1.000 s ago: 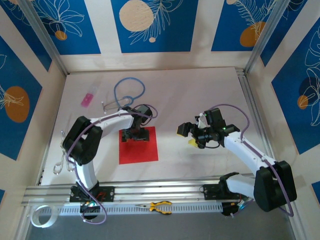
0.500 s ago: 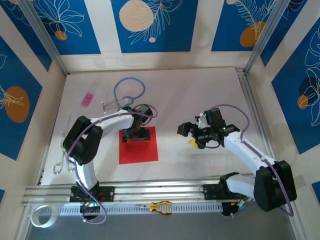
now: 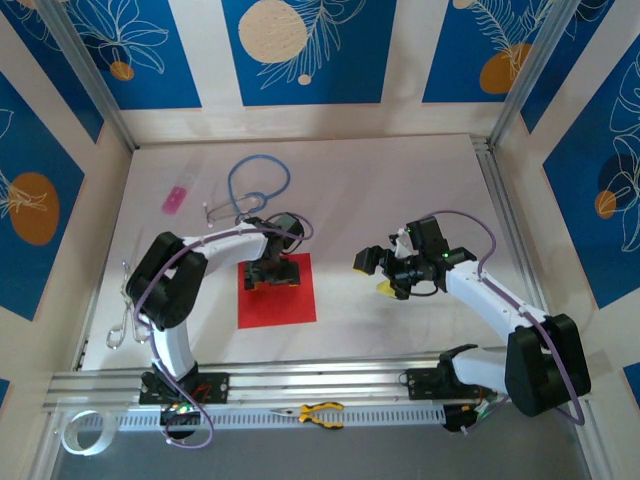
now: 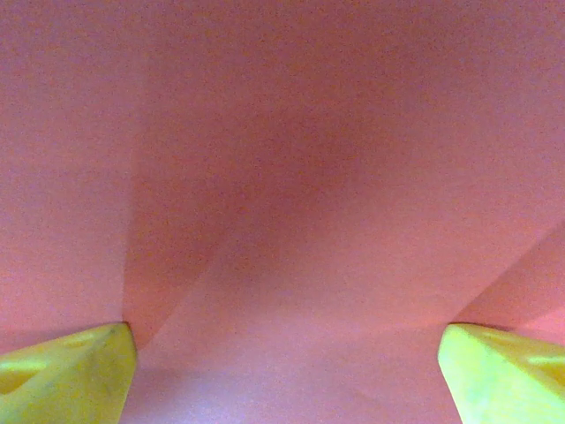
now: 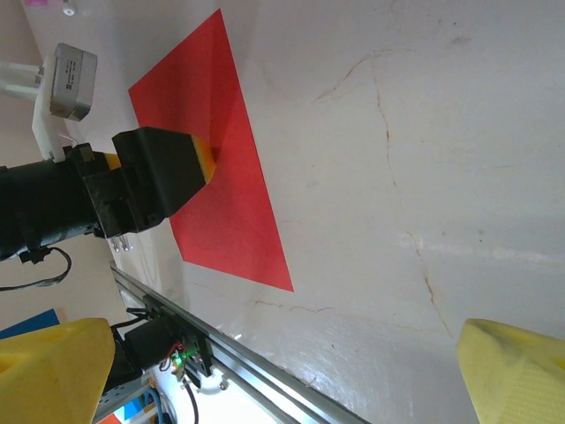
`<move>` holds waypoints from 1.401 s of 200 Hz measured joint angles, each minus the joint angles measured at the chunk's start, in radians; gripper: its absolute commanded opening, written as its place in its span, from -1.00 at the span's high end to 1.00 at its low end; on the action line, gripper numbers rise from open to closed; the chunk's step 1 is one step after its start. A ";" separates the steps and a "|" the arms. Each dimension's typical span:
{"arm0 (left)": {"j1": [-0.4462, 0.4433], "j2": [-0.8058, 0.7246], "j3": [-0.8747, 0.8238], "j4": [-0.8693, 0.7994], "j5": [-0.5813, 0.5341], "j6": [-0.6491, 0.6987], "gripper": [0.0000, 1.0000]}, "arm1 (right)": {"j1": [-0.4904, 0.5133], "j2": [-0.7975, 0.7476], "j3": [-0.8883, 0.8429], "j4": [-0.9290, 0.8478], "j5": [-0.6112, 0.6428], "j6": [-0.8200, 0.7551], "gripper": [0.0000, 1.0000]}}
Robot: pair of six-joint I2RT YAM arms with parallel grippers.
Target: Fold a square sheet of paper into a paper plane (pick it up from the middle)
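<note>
Top external view has the sheet (image 3: 285,300) lying flat on the table (image 3: 400,190) just in front of the left arm. The left pincer (image 3: 272,272) is down over about the middle of it. From the left wrist camera the red paper sits close under the lens. The two yellow fingers (image 4: 66,375) are spread wide to either side with nothing gathered between them. I can't tell whether the tips touch the paper or sit just above it. Faint lines cross the paper there, but I can't say whether they are creases or shadows. The right pincer (image 3: 373,272) hangs above bare table well off to the right, its fingers (image 5: 53,367) also wide apart and holding nothing.

To my eye the step in hand is the pick-up from the middle. Doing it well would mean pressing both tips lightly onto the sheet and drawing them together slowly. That way the paper buckles up into a ridge between them instead of staying flat. Too much force would likely slide or crumple the sheet, and too little would let the tips slip. The right arm looks free to pin a corner if the sheet wanders.
</note>
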 measured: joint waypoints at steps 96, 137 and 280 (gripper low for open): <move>-0.009 0.000 -0.003 0.005 -0.005 -0.005 -0.73 | 0.000 0.014 0.000 -0.011 0.000 0.000 -0.99; -0.016 0.000 -0.003 0.011 -0.012 -0.008 -0.64 | 0.000 0.023 0.006 -0.023 0.000 -0.002 -0.99; -0.033 -0.044 -0.036 0.103 -0.019 0.003 0.26 | -0.016 0.003 0.029 -0.035 0.058 -0.006 -0.99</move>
